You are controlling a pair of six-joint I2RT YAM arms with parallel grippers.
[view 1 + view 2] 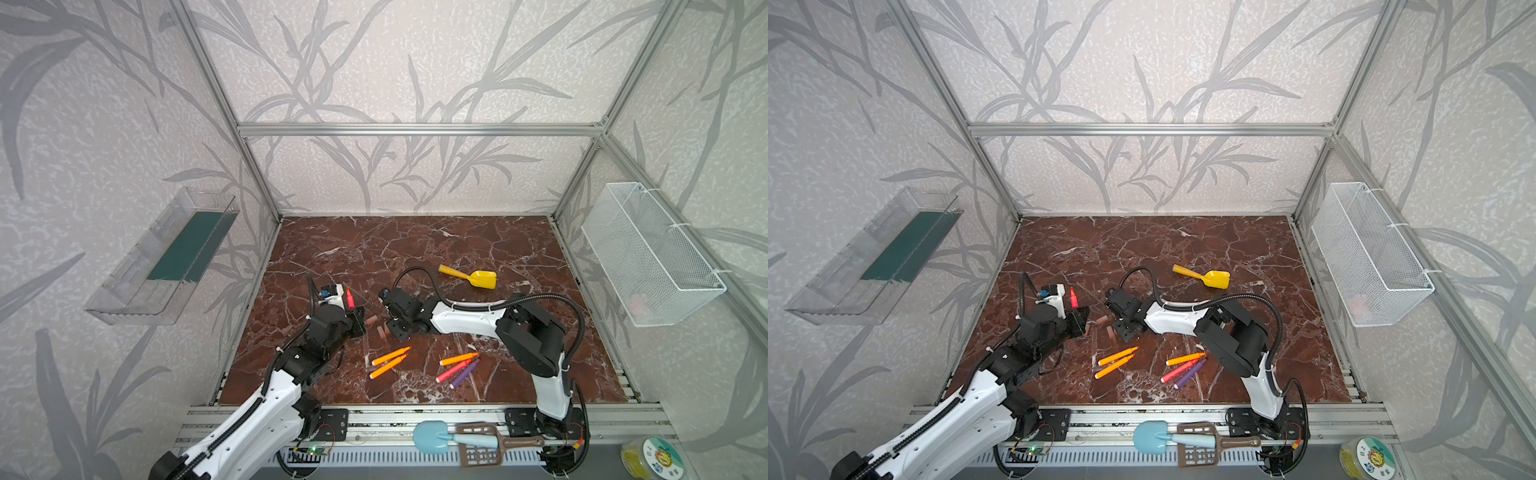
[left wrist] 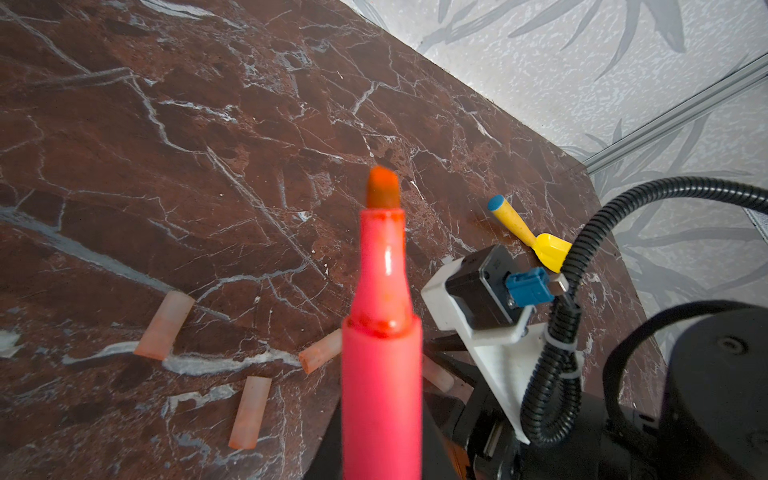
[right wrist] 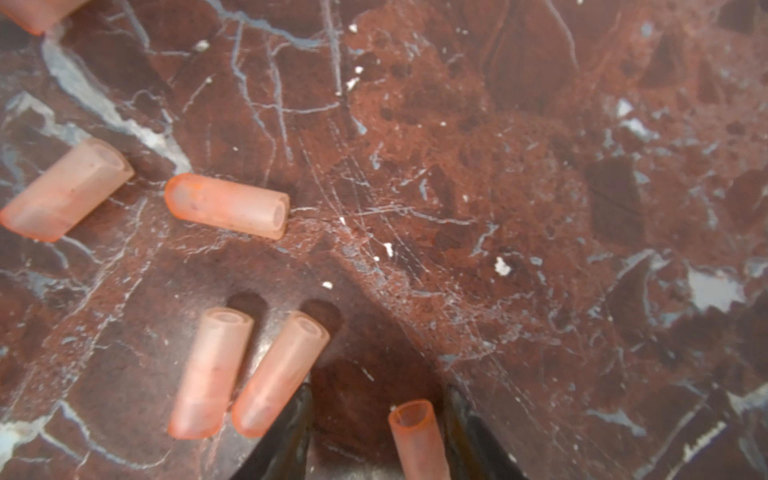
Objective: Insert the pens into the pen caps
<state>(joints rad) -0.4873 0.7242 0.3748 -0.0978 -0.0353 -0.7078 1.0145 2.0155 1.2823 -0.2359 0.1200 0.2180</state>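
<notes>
My left gripper [image 1: 358, 319] is shut on a red-pink pen [image 1: 350, 298], held upright with its tip up; the left wrist view shows this pen [image 2: 382, 374] close up. My right gripper [image 3: 379, 430] hangs low over the pen caps, open. One cap [image 3: 417, 436] stands between its fingers, against one finger and apart from the other. Several more caps [image 3: 226, 205] lie loose on the marble. In both top views two caps [image 1: 371, 319] show between the grippers. Orange pens [image 1: 390, 355], one red-pink pen [image 1: 451, 372] and a purple pen [image 1: 465, 374] lie nearer the front.
A yellow toy scoop [image 1: 469, 277] lies behind the right arm. A wire basket [image 1: 652, 253] hangs on the right wall and a clear bin [image 1: 162, 257] on the left wall. A blue scoop [image 1: 430, 438] and a brown spatula [image 1: 478, 446] rest on the front rail.
</notes>
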